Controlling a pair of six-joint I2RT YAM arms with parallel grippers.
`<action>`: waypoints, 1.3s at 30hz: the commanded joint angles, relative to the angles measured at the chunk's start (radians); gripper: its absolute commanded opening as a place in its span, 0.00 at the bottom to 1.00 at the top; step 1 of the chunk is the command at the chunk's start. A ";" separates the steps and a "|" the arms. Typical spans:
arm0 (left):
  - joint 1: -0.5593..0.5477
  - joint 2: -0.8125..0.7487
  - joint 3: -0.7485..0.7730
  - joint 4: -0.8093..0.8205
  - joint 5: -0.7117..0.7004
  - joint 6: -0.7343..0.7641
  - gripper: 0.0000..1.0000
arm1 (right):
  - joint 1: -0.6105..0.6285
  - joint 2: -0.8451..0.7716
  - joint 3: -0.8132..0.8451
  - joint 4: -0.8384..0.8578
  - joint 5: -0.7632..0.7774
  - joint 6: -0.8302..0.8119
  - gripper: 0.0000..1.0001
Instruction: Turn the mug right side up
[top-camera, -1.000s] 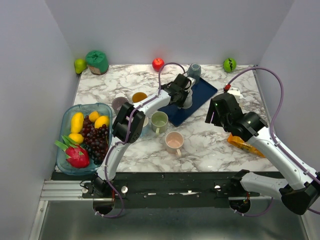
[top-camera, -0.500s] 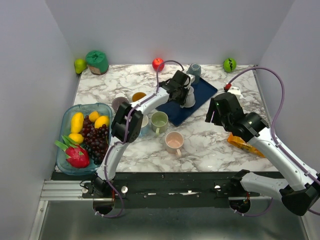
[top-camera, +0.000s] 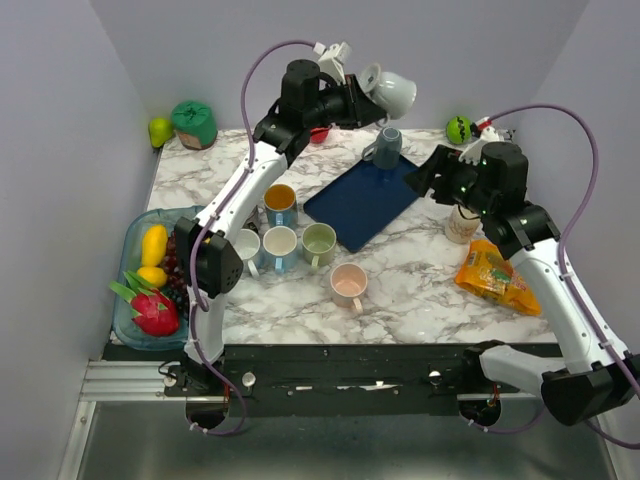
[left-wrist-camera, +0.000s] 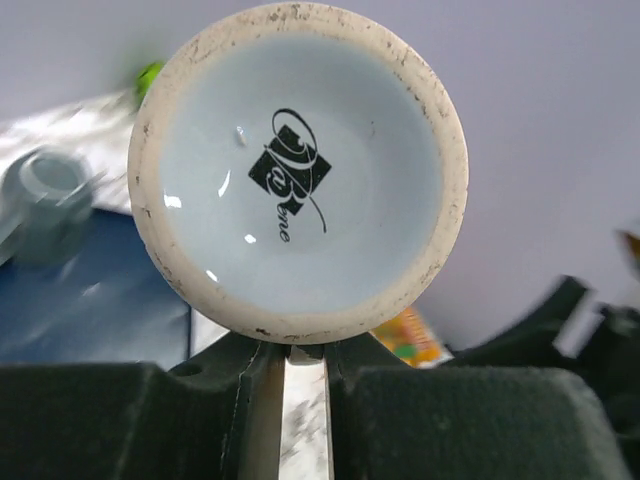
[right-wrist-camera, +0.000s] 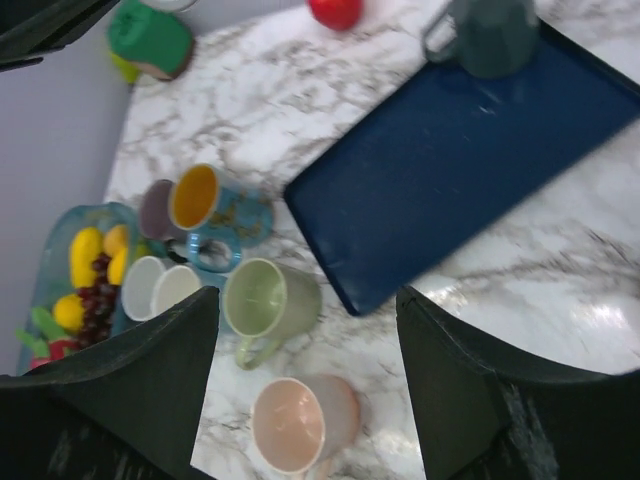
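Note:
My left gripper (top-camera: 362, 88) is raised high above the back of the table and is shut on a pale blue-white mug (top-camera: 391, 92), which hangs tilted on its side in the air. In the left wrist view the mug's (left-wrist-camera: 298, 170) underside with a black logo faces the camera, just past the closed left gripper (left-wrist-camera: 305, 350). A grey mug (top-camera: 386, 147) stands upside down on the far corner of the dark blue tray (top-camera: 350, 205). My right gripper (top-camera: 427, 180) is open and empty above the tray's right edge; in its own view the right gripper (right-wrist-camera: 305, 300) hovers over the table.
Several mugs stand left of the tray: an orange-lined one (top-camera: 280, 203), two white ones (top-camera: 262, 247), a green one (top-camera: 319, 241) and a pink one (top-camera: 349, 284). A fruit bowl (top-camera: 135, 300) is at the left edge. An orange snack bag (top-camera: 492, 276) and a cream cup (top-camera: 462, 224) are on the right.
My left arm has lifted the pale mug off the blue tray and swung it high toward the back wall. My right arm has risen and moved back.

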 joint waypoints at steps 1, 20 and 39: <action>-0.024 -0.067 0.043 0.230 0.183 -0.178 0.00 | -0.029 0.045 0.097 0.177 -0.273 -0.019 0.79; -0.026 -0.129 -0.090 0.675 0.291 -0.612 0.00 | -0.144 0.180 0.240 0.517 -0.501 0.246 0.59; -0.044 -0.100 -0.101 0.809 0.321 -0.718 0.00 | -0.161 0.258 0.235 0.785 -0.636 0.454 0.46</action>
